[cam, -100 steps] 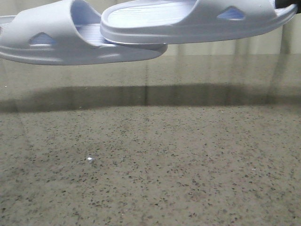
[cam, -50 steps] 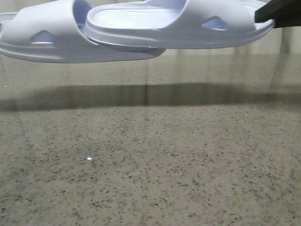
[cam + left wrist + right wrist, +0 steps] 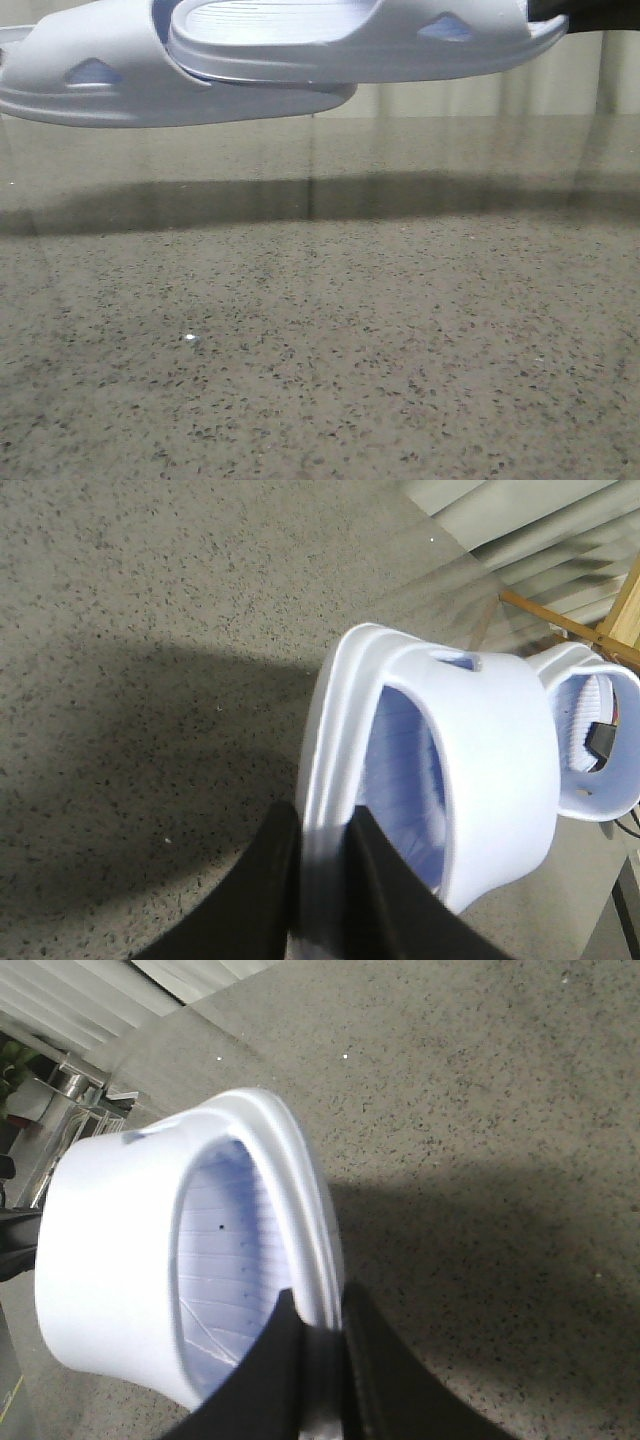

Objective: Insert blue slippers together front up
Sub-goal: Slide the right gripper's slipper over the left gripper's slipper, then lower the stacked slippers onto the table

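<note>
We see both blue slippers held in the air above the speckled desk point(image 3: 320, 340), at the top of the front view. The left slipper point(image 3: 120, 80) is carried by the left pincer point(image 3: 325, 880), whose dark fingers are closed on the toe rim of its sole. The right slipper point(image 3: 350, 45) is carried by the right pincer point(image 3: 320, 1370), likewise clamped on the edge of the sole. In the front view the heel end of the right slipper overlaps the strap opening of the left one and appears partly entered, though we cannot tell how deep it sits.

We judge the step in hand to be the insertion itself, with the two slippers brought end to end. The next move calls for keeping both soles level and aligned while one slides further under the other's strap, without either grip slipping on the thin rim.
</note>
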